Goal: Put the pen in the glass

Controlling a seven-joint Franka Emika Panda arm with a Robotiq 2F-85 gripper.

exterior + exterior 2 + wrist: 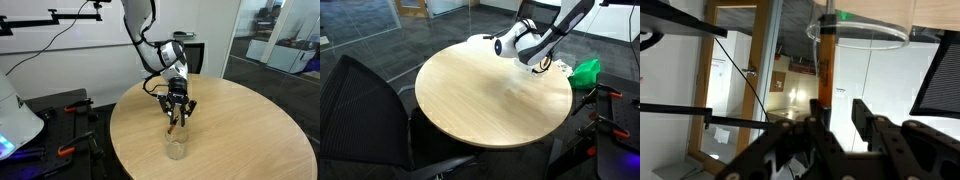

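In an exterior view my gripper (177, 106) hangs over the near part of the round wooden table (250, 130). It is opening around the pen (175, 123), a thin dark and reddish-brown stick pointing down. The pen's lower end is just inside the clear glass (176, 148), which stands upright on the table. The wrist view is upside down. It shows the fingers (840, 108), the pen (823, 62) by the left finger and the glass rim (875, 40) beyond. In an exterior view the gripper (535, 63) is at the table's far side. Pen and glass are hidden there.
A black mesh chair (370, 110) stands at one side of the table (480, 95). A green object (586, 72) lies past the far edge. A white rounded device (15, 118) and a black bench with red clamps (62, 104) stand beside the table.
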